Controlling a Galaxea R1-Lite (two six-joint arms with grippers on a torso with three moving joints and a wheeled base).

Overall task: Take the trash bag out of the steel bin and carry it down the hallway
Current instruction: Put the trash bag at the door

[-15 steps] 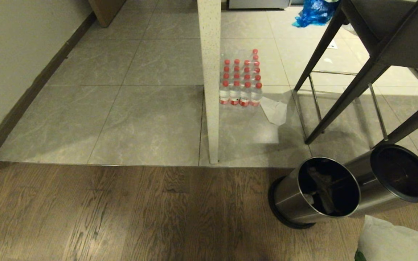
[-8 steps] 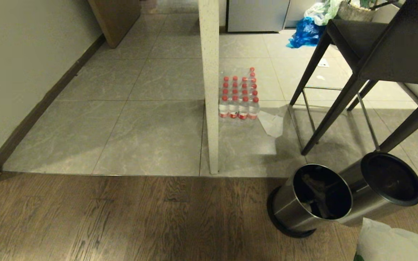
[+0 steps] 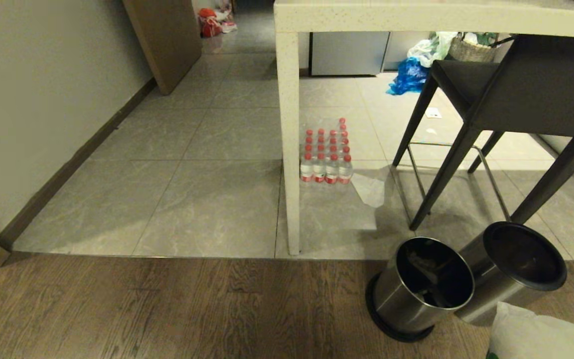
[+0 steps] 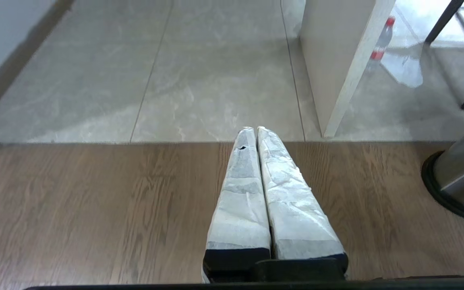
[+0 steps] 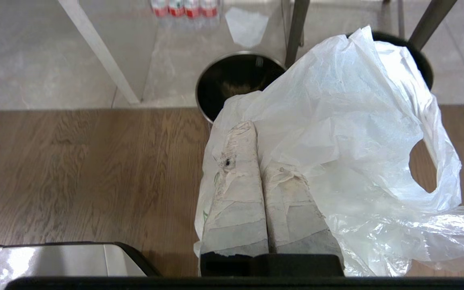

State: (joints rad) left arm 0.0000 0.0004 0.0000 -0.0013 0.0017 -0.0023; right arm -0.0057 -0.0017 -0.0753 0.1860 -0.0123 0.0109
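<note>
Grey marbled hallway point(image 3: 207, 149) tiles run toward twelve o'clock beyond the wood planks we stand on. At our two o'clock the steel bin point(image 3: 419, 289) sits empty of the trash bag point(image 5: 336, 133), which our right gripper point(image 5: 256, 129) pinches, fingers clamped together on it. Our left gripper point(image 4: 255, 129) hangs closed, holding nothing.

Dim, sharp (perhaps window-lit floor point(image 3: 207, 209))
</note>
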